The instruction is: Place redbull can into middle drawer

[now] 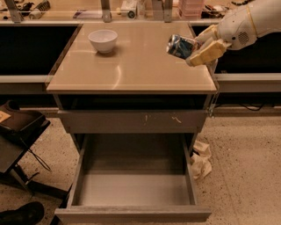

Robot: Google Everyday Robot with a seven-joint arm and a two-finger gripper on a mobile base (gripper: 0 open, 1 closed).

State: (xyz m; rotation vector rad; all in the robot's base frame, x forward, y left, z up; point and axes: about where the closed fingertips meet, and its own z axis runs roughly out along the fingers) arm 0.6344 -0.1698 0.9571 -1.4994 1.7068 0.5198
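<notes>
Redbull can point(180, 46), slim silver-and-blue metal, hangs tilted in the clamp of the white arm's two-finger gripper point(197, 45), well above and off to one side of the wide grey metal middle drawer point(131, 214), already pulled open, so pickup looks done, lowering and release left.

tool point(193, 49) far right above counter point(140, 66), clamped on redbull can point(180, 45), can's right end hidden between its fingers | arm point(250, 22) cut off by top and right edges | middle drawer point(131, 214) front clipped by bottom edge | black shoe point(19, 214) near left, cut off | far-edge clutter point(35, 8) cropped, too small to name
</notes>
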